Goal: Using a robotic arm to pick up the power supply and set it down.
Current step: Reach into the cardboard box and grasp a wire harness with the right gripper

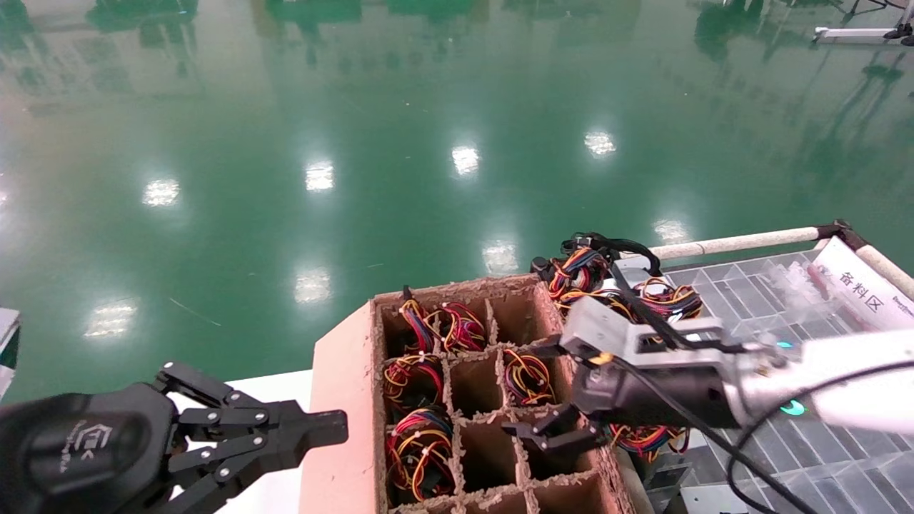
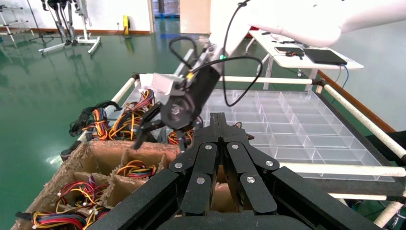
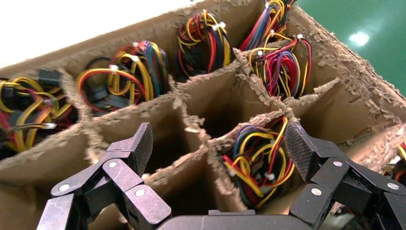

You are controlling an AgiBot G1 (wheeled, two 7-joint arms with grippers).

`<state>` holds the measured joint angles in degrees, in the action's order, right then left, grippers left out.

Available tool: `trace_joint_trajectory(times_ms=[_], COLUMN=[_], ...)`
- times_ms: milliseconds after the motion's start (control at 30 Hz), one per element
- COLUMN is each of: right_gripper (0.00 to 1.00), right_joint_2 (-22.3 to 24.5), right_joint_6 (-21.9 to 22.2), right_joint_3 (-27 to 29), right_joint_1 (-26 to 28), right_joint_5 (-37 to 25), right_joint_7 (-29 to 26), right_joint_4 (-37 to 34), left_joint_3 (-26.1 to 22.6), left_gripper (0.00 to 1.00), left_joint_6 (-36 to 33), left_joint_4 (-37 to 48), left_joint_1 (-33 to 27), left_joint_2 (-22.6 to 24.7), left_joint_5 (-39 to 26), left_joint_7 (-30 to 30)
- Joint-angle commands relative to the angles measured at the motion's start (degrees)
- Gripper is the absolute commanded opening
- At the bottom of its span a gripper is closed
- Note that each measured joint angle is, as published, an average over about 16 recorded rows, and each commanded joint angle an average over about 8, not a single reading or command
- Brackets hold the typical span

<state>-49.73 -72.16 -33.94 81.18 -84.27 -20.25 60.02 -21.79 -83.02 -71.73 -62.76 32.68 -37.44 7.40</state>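
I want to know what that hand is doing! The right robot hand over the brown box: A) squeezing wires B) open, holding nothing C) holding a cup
B: the right gripper hangs over the cardboard box with its fingers spread and nothing between them.

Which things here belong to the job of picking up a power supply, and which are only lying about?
Belonging to the job:
- right end effector, open above the divider box
- power supply wire bundle in the compartment under it
- other wire bundles in the compartments

Lying about:
- left end effector, shut, parked beside the box
- clear plastic tray
- paper label
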Motion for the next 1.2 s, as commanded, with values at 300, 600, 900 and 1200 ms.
trace_joint_trajectory(times_ms=[300, 600, 900, 1200], right_gripper=[0.00, 0.00, 0.00, 0.00], right_joint_2=[-5.4, -7.4, -8.7, -9.2], right_joint_6=[0.7, 1.7, 2.0, 1.7], right_joint_3=[-2.5, -3.3, -4.2, -4.8], right_joint_1=[4.5, 6.0, 7.0, 7.7], right_joint_5=[-4.6, -6.4, -8.1, -9.0], right_joint_7=[2.4, 3.5, 3.4, 2.4], right_joint_4=[-8.2, -12.7, -15.4, -16.9], left_joint_3=[0.0, 0.0, 0.0, 0.0], left_gripper=[0.95, 1.00, 1.00, 1.00], left_joint_6=[0.0, 0.0, 0.0, 0.0], left_joint_4=[0.0, 0.0, 0.0, 0.0], left_joint_1=[0.0, 0.0, 0.0, 0.0], left_joint_2=[0.0, 0.0, 0.0, 0.0], left_joint_5=[0.0, 0.0, 0.0, 0.0], left_joint_7=[0.0, 0.0, 0.0, 0.0])
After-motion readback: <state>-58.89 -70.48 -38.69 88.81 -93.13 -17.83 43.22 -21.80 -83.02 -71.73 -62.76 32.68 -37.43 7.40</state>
